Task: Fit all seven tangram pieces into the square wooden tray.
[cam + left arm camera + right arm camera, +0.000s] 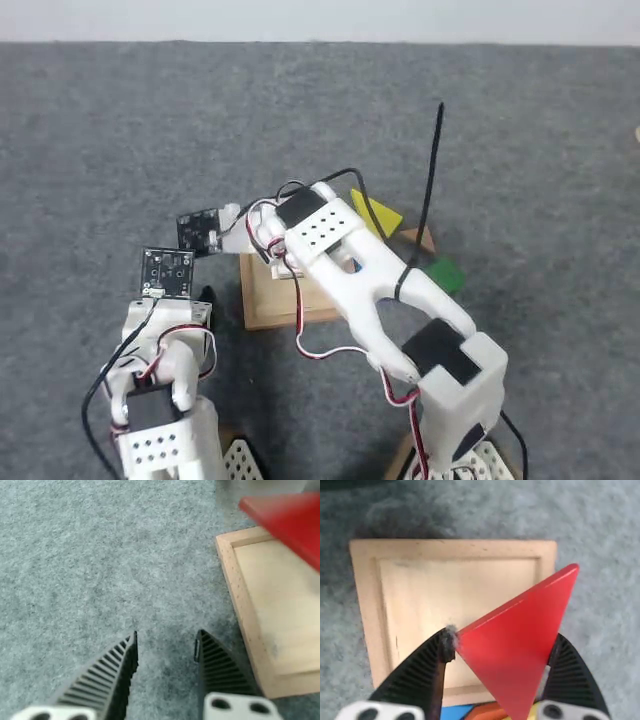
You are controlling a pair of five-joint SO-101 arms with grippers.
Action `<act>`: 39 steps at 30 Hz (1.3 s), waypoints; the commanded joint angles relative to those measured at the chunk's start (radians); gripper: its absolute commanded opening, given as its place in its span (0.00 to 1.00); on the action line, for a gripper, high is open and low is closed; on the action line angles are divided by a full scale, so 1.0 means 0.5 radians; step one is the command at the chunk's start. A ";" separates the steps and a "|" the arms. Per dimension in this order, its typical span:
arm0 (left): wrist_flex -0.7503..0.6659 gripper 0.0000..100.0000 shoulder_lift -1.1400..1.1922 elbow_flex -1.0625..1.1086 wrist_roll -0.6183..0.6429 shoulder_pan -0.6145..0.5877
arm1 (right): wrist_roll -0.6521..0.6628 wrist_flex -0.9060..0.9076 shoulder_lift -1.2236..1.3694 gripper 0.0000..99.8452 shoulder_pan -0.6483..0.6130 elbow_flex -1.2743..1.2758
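The red triangle [520, 645] is hanging tilted over the square wooden tray [450, 547], its broad face crossing one corner of the tray's rim, and whether it is touching the wood cannot be told. The right gripper [502, 645] is clenching this triangle, one ribbed finger pressing on each side of it. The tray is sitting near the middle of the grey-carpeted worktop [120, 130], its floor showing bare wood. A yellow piece [382, 216] and a green piece [446, 275] are lying on the carpet just beside the tray, on the side towards the worktop's right edge, partly under the right arm. The left gripper [166, 640] is hovering over bare carpet just beside the tray's opposite rim, its jaws standing apart and grasping nothing.
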 commanded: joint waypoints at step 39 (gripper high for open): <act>-0.046 0.19 -0.025 -0.017 0.018 0.003 | -0.964 0.364 -0.333 0.45 0.821 -0.362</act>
